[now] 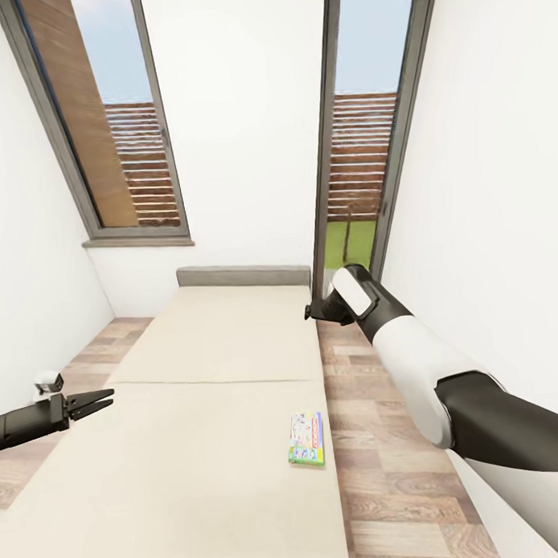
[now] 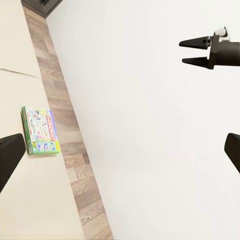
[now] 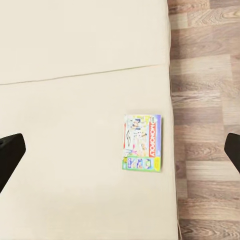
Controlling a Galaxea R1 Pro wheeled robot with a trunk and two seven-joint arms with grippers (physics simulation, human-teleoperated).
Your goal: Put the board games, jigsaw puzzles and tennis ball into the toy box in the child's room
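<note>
The Monopoly game (image 1: 306, 439) lies flat near the bed's (image 1: 197, 475) right edge, long axis running along that edge. The left gripper (image 1: 102, 400), fingers parted and empty, hangs past the left edge, well apart from it. The right gripper (image 1: 319, 311), farther up that edge toward the headboard (image 1: 243, 275), seems nearer; its fingers are parted.

**Monopoly box flat on the mattress, near its edge**

A green-edged board game (image 3: 142, 143) with red Monopoly lettering lies flat on the beige bed (image 3: 75, 75), just inside the mattress edge that borders the wood plank floor (image 3: 205, 100). A seam crosses the mattress, apart from the box. Two dark fingertips (image 3: 10, 157) of the right gripper (image 3: 120, 155) flank it, spread wide.
</note>
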